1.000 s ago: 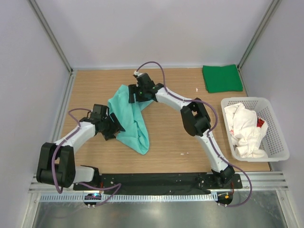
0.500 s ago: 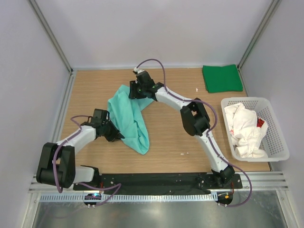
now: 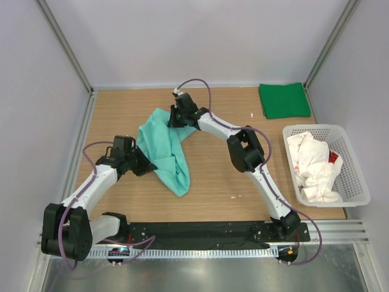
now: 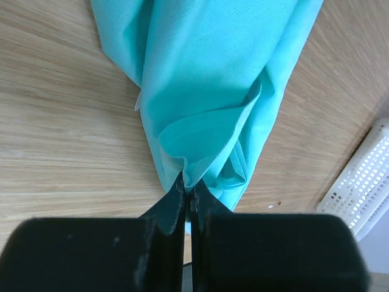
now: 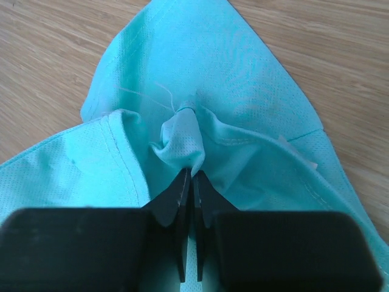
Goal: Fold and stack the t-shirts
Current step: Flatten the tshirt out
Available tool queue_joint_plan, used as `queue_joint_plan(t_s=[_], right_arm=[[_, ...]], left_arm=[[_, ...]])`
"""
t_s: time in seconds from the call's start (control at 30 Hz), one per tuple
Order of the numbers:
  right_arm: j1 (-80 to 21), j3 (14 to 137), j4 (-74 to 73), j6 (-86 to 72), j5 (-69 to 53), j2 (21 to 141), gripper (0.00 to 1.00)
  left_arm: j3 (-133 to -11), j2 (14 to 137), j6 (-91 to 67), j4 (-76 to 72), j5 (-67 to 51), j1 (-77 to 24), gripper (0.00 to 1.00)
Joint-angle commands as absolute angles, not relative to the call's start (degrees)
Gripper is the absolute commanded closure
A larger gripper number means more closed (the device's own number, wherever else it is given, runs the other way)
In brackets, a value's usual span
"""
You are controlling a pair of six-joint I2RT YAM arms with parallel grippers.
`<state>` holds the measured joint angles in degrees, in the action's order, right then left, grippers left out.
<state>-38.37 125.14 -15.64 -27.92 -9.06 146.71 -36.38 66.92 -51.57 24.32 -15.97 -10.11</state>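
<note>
Camera above: your left gripper (image 3: 144, 168) pinches mint-teal t-shirt (image 3: 169, 152) at left edge, right gripper (image 3: 175, 121) at far corner; shirt rumpled mid-table. Left wrist: jaws shut on fold. Right wrist: jaws clamp bunched fabric.

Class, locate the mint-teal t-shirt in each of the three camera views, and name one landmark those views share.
Top external: the mint-teal t-shirt lies crumpled left of centre on the wooden table.
Left wrist: it fills the upper middle, with a fold pinched by the left gripper.
Right wrist: it covers most of the frame, bunched in the right gripper.
Shared landmark: the wood grain of the table, visible beside the shirt in all three.
</note>
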Motion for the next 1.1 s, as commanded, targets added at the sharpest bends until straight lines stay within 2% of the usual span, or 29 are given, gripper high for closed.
queue_joint_plan(t_s=[0.0, 0.03, 0.23, 0.33, 0.37, 0.47, 0.53, 0.57, 0.6, 0.67, 0.7, 0.73, 0.77, 0.8, 0.83, 0.9, 0.97, 1.0, 1.07], right_arm=[[-38.1, 129.2, -14.5, -28.7, -6.7, 144.9, 0.92], [-37.6, 129.6, -15.0, -28.7, -6.2, 143.7, 0.99], [-33.1, 134.8, -20.0, -28.0, -1.3, 136.0, 0.99], [-29.4, 139.1, -19.5, -30.7, -1.8, 132.3, 0.99], [-26.5, 140.9, -19.5, -32.0, -2.5, 130.2, 0.99], [-21.3, 143.9, -19.8, -36.3, -4.7, 123.9, 0.99], [-19.5, 138.8, -20.6, -36.7, -5.3, 118.5, 0.99], [-18.6, 135.4, -21.0, -36.6, -5.7, 112.0, 0.99], [-18.3, 126.5, -20.8, -36.3, -5.8, 108.5, 0.99], [-18.3, 116.0, -21.6, -35.9, -6.1, 101.3, 0.99], [-18.3, 104.1, -21.8, -35.9, -7.1, 94.7, 0.99], [-18.3, 97.7, -22.4, -37.7, -7.3, 90.6, 0.97], [-18.3, 90.9, -23.0, -38.9, -7.1, 86.8, 0.95], [-18.3, 76.7, -23.3, -40.5, -8.4, 83.3, 0.8], [-18.5, 69.7, -23.4, -41.6, -9.6, 75.4, 0.7], [-18.5, 52.9, -25.9, -42.5, -9.7, 68.2, 0.61], [-18.5, 45.8, -29.3, -41.7, -8.1, 59.4, 0.5], [-18.4, 42.5, -33.0, -40.9, -7.1, 57.3, 0.39], [-18.4, 41.6, -36.5, -38.7, -4.8, 53.5, 0.27]], left_arm=[[-39.1, 62.9, -49.9, 26.6, -14.6, -10.1, 1.0], [-39.6, 62.0, -49.7, 27.6, -13.2, -10.1, 1.0], [-52.0, 59.5, -44.2, 34.1, -3.3, -7.8, 1.0], [-67.4, 65.4, -39.8, 37.8, -0.4, -6.0, 1.0], [-77.1, 67.4, -38.3, 38.6, 1.7, -6.1, 1.0], [-94.9, 73.4, -35.4, 41.9, 4.3, -6.0, 1.0], [-100.2, 74.6, -34.6, 43.9, 5.6, -6.1, 1.0], [-101.0, 74.0, -34.6, 44.3, 6.7, -6.2, 1.0], [-99.9, 72.9, -34.7, 44.7, 7.1, -6.2, 1.0], [-90.9, 67.8, -35.6, 44.6, 7.7, -6.3, 1.0], [-86.4, 65.8, -35.9, 44.3, 7.6, -6.4, 1.0], [-81.6, 63.8, -36.5, 44.6, 7.4, -6.3, 1.0], [-71.9, 61.5, -37.8, 44.8, 7.2, -6.4, 1.0], [-66.8, 57.8, -38.4, 44.7, 6.5, -6.5, 1.0], [-61.7, 55.8, -39.5, 44.6, 6.0, -6.4, 1.0], [-49.8, 52.6, -40.7, 42.9, 5.5, -6.3, 0.99], [-43.1, 52.3, -41.8, 42.2, 4.6, -6.4, 0.77], [-42.5, 52.8, -42.1, 43.0, 3.9, -6.5, 0.69], [-42.3, 53.4, -41.8, 43.7, 3.5, -6.6, 0.52]])
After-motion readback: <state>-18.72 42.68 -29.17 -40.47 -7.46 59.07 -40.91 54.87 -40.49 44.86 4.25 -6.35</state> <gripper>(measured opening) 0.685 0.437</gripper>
